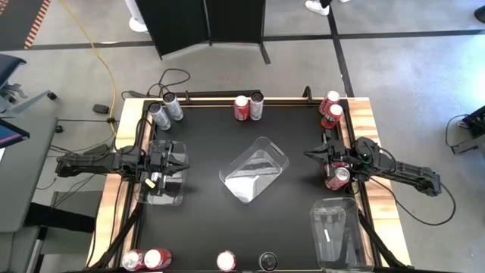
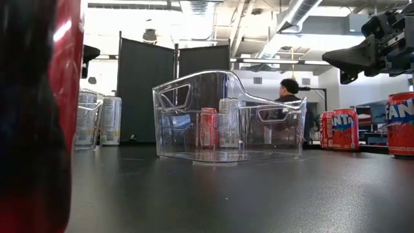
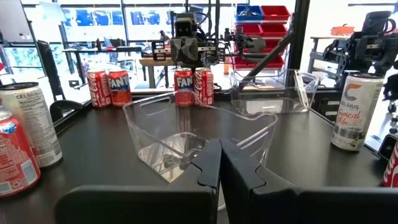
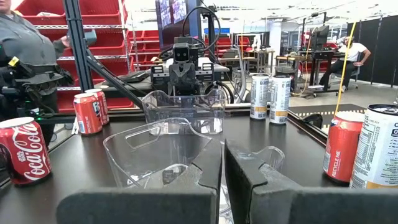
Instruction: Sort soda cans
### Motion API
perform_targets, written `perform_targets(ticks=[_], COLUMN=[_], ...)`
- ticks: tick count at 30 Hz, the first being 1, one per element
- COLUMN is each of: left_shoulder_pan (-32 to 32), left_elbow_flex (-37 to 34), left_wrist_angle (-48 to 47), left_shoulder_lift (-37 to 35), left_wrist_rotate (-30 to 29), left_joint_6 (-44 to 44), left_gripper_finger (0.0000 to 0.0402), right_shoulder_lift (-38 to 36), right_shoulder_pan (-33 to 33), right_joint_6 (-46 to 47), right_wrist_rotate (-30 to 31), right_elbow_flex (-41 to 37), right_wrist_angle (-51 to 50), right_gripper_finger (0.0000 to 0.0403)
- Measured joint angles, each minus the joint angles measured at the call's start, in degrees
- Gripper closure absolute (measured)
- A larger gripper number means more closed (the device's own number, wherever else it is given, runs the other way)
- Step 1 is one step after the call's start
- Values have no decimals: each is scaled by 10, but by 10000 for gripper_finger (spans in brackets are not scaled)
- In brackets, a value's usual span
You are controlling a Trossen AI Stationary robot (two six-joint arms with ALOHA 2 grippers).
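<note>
Red and silver soda cans stand upright around the black table's edges: two silver (image 1: 166, 111) at the far left, a red and a silver pair (image 1: 248, 107) at far centre, two red (image 1: 331, 108) at far right, several along the near edge (image 1: 155, 259). My left gripper (image 1: 180, 160) is shut and hovers over a clear tray (image 1: 161, 182) at the left side. My right gripper (image 1: 309, 155) is shut too and hovers at the right side, beside a red can (image 1: 337, 178). Both point at the central clear tray (image 1: 255, 171) and touch nothing.
A third clear tray (image 1: 337, 231) sits at the near right corner. In the low view a red can (image 2: 39, 116) fills the left foreground. Beyond the table stand dark partitions (image 1: 208, 23); a person (image 4: 25, 43) is by red shelving. Bare tabletop (image 1: 204, 220) lies around the central tray.
</note>
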Motion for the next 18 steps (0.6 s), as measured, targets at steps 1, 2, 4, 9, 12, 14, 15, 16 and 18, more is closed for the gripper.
perform_targets(ticks=[1,2,4,9,12,14,15,16,18], left_shoulder_pan=[0,0,0,0,0,0,0,0,0], left_elbow_flex=[0,0,0,0,0,0,0,-1,-2], left_wrist_angle=[0,0,0,0,0,2,9,18,34], left_shoulder_lift=[0,0,0,0,0,0,0,0,0], left_wrist_rotate=[0,0,0,0,0,-1,-8,-15,-23], left_joint_6=[-1,0,1,1,-1,8,28,46,60], left_gripper_finger=[399,399,399,399,399,399,399,399,399], right_shoulder_lift=[0,0,0,0,0,0,0,0,0], right_shoulder_pan=[0,0,0,0,0,0,0,0,0], right_joint_6=[0,0,0,0,2,32,55,75,105], right_wrist_rotate=[0,0,0,0,0,9,20,34,64], right_elbow_flex=[0,0,0,0,0,0,0,0,2], right_wrist_angle=[0,0,0,0,19,65,92,119,169], right_gripper_finger=[365,365,365,365,365,365,365,365,365])
